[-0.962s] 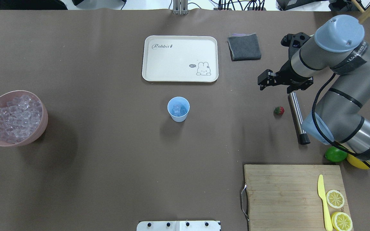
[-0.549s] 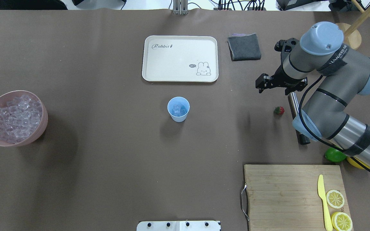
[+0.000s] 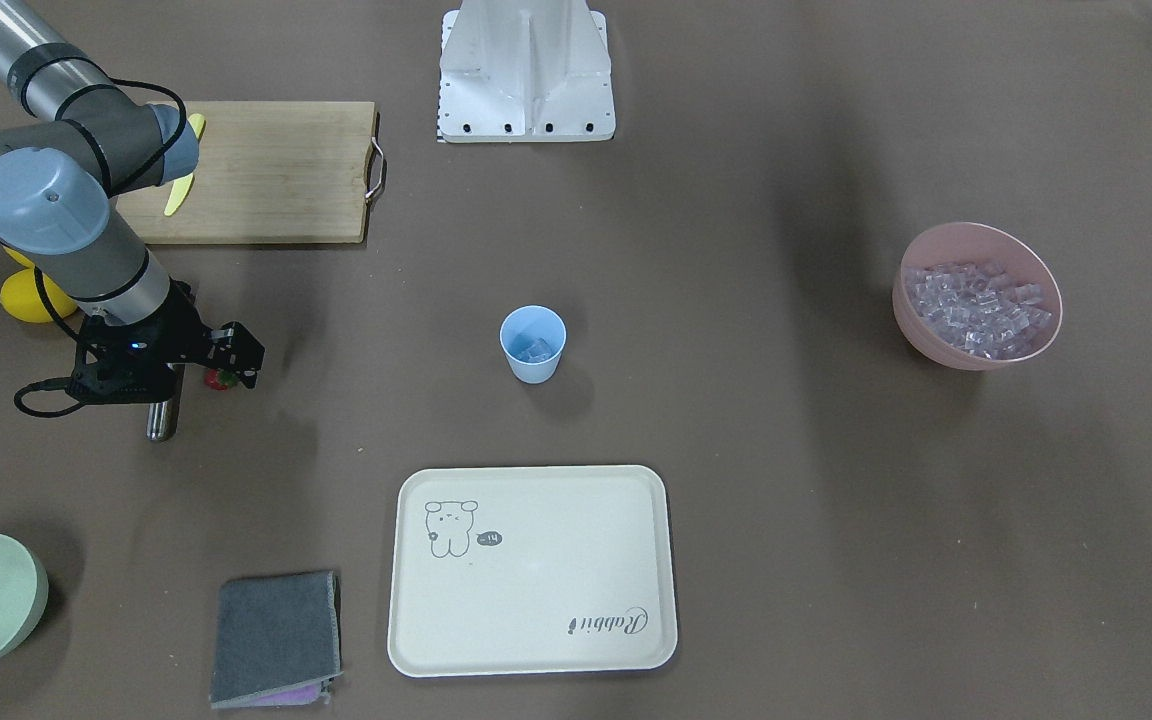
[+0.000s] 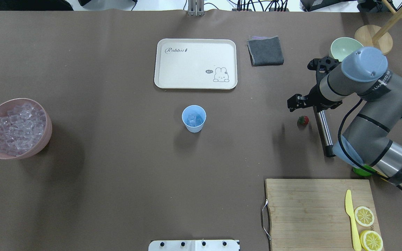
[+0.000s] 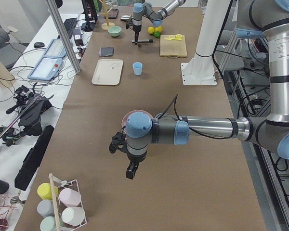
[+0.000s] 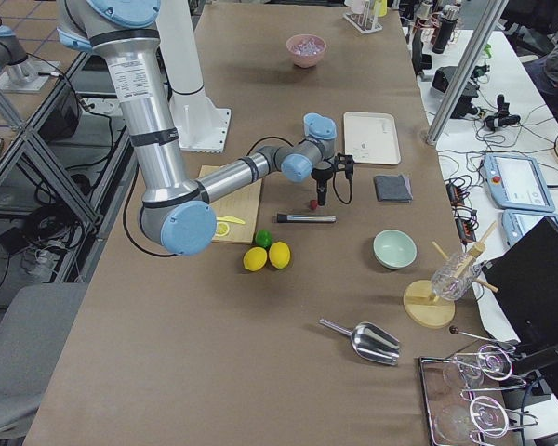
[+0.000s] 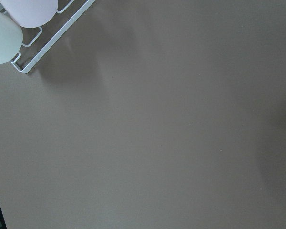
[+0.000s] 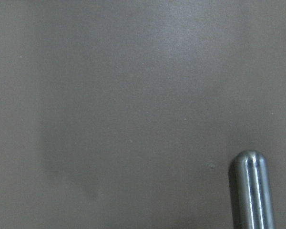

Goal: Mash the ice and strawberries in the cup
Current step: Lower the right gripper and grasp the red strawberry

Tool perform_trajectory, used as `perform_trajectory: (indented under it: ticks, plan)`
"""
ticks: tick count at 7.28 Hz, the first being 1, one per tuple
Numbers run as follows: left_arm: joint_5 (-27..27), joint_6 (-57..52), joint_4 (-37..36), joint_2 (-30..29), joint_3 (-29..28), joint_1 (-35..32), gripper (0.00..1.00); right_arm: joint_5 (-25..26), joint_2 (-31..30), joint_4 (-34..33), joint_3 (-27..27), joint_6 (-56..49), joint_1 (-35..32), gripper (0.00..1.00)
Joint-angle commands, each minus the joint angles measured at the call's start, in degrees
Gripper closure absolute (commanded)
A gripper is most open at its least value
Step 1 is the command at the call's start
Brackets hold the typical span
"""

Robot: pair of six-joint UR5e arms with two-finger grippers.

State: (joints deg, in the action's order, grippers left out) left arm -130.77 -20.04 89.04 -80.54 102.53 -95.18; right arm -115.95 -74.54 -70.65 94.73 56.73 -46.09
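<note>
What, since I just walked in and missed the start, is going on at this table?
The right gripper hovers close to the strawberry, which lies on the table beside a metal rod; nothing shows in its grasp. The cup stands mid-table with a few pieces of ice in it and no strawberry yet. More cubes fill the pink bowl. The left gripper hangs over bare table, far from all this.
</note>
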Motion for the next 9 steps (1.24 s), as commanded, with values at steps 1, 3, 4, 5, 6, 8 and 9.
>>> perform_trajectory:
  ticks: [1,3,4,5,6,8,9]
  plan:
    - [-0.01,0.0,0.08,0.38,0.12,0.0,0.0,2.65,-1.48,0.6,0.02,0.05,1.69,0.03]
    - [-0.01,0.0,3.83,1.95,-0.05,0.0,0.0,3.19,-1.58,0.6,0.02,0.14,2.66,0.06]
    - [-0.01,0.0,5.08,2.48,-0.05,0.0,0.0,3.27,-1.58,0.6,0.02,0.92,3.19,0.12]
    - [-0.01,0.0,5.17,2.58,-0.05,0.0,0.0,3.8,-1.58,0.6,0.02,1.36,3.72,0.17]
    - [-0.01,0.0,5.18,2.58,-0.05,0.0,0.0,3.89,-1.58,0.6,-0.07,1.37,3.98,0.19]
    - [-0.01,0.0,5.18,2.58,-0.05,0.0,0.0,4.41,-1.66,0.52,-0.07,1.37,4.16,0.44]
    - [-0.01,0.0,5.18,2.58,-0.05,0.0,0.0,4.59,-1.66,0.51,-0.07,1.37,4.34,0.75]
